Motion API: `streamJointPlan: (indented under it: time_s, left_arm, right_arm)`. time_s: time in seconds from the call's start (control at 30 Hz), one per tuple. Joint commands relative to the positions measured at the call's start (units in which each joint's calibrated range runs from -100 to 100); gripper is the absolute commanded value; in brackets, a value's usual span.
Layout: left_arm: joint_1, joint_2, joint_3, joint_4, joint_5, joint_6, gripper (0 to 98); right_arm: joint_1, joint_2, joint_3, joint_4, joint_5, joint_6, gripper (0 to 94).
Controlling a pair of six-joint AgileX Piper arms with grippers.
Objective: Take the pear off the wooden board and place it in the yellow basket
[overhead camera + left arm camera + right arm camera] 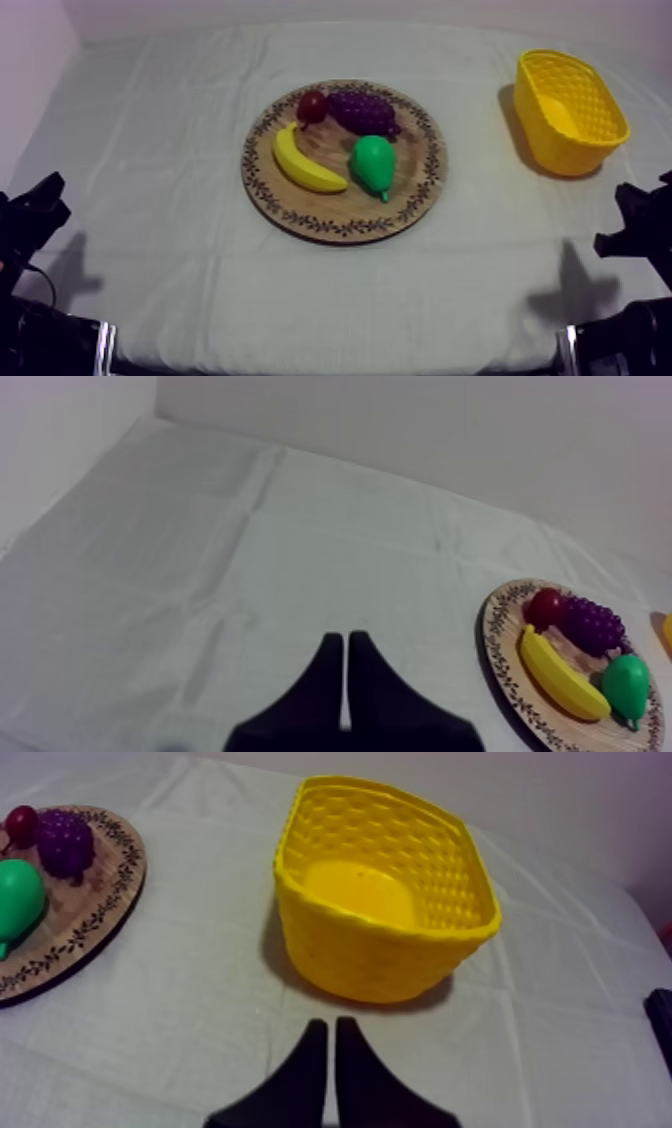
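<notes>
Two idle: left tool, right tool; pear well apart, on board.

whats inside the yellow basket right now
Nothing that can be seen: the basket's bare yellow floor shows. Its near wall hides a strip of floor behind it. The pear is on the board.

A grey-white cloth covers the worktop from edge to edge, lightly creased along fold lines. A plain pale wall rises just behind its far edge, and another stands at its left side. The light is soft and even.
</notes>
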Motion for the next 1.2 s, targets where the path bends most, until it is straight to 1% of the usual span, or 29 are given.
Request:
streamJointPlan:
  time_s: [0.0,0.3,0.57,0.73,0.87,0.93,1.03,1.17]
  left_arm:
    - [0.0,0.0,0.0,0.01,0.0,0.0,0.1]
    - [0.0,0.0,0.0,0.01,0.0,0.0,0.1]
    - [0.0,0.0,0.0,0.01,0.0,0.0,0.1]
    - [0.0,0.0,0.0,0.01,0.0,0.0,0.1]
    - [0.0,0.0,0.0,0.01,0.0,0.0,0.1]
    - [0.0,0.0,0.0,0.01,0.0,0.0,0.1]
    - [0.0,0.0,0.0,0.01,0.0,0.0,0.1]
    - [0.0,0.0,0.0,0.01,0.0,0.0,0.1]
  right_arm:
    - [-1.4,0.0,0.0,0.0,0.0,-4.1,0.6]
    - [-1.5,0.0,0.0,0.0,0.0,-4.3,0.5]
    - [-1.6,0.0,0.0,-0.1,-0.2,-5.6,0.4]
    - [-1.6,2.1,-1.9,0.3,-1.1,-6.1,0.3]
    - [-1.6,7.8,-8.3,-0.2,-1.0,-6.1,0.3]
    - [-1.6,11.5,-13.1,-0.7,0.1,-6.0,0.3]
    - [-1.6,17.4,-21.8,-1.7,3.2,-5.6,0.3]
    - [-0.6,25.9,-34.1,-4.0,8.5,-4.8,0.3]
